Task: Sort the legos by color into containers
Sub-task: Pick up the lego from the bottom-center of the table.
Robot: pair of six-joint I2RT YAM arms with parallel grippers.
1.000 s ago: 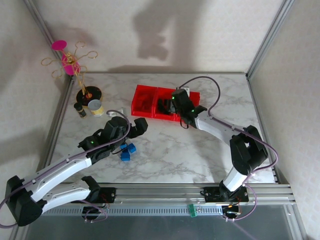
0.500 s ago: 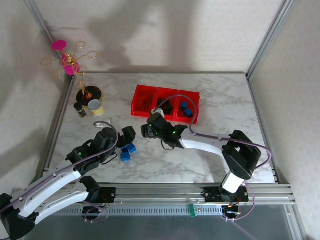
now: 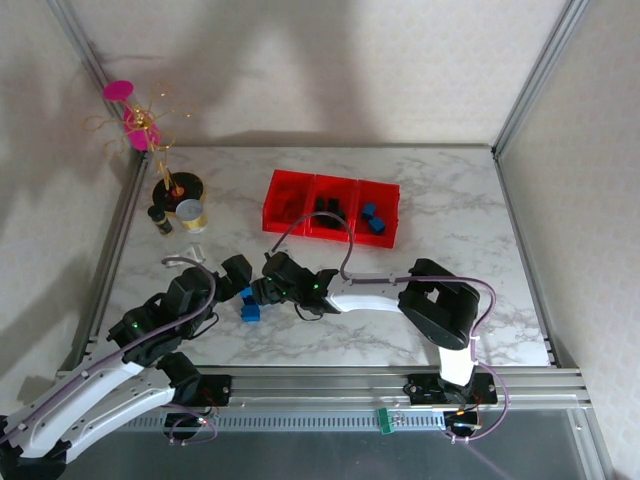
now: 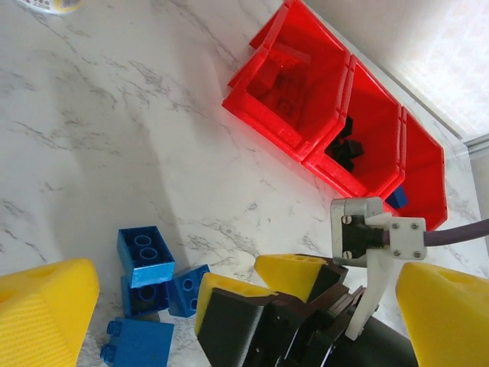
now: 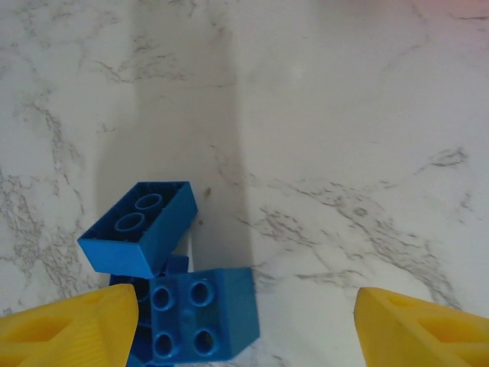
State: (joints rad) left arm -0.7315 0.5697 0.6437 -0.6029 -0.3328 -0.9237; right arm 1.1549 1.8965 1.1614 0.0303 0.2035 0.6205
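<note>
Nearest to the arm bases, the left gripper (image 3: 237,273) hangs high over the marble table (image 3: 455,235), and its yellow fingers (image 4: 47,304) are spread wide with nothing between them. Just beside it on the right, the right gripper (image 3: 262,290) reaches across the table to the left. Its fingers (image 5: 70,323) are also spread apart and hold nothing. A small group of blue legos (image 3: 250,305) lies on the table right in front of its fingertips. One oblong brick (image 5: 141,228) rests tilted on the others, and a square brick with four studs (image 5: 200,315) lies close to the left fingertip. Farther back stand the containers (image 4: 263,118), three red bins in one row. The middle bin has black bricks (image 3: 326,208) and the right bin has blue bricks (image 3: 372,218). The left bin holds something red, but I cannot tell the shapes. At the far left are a round jar (image 3: 190,214), a small dark jar (image 3: 159,218) and a gold wire stand (image 3: 140,125).
</note>
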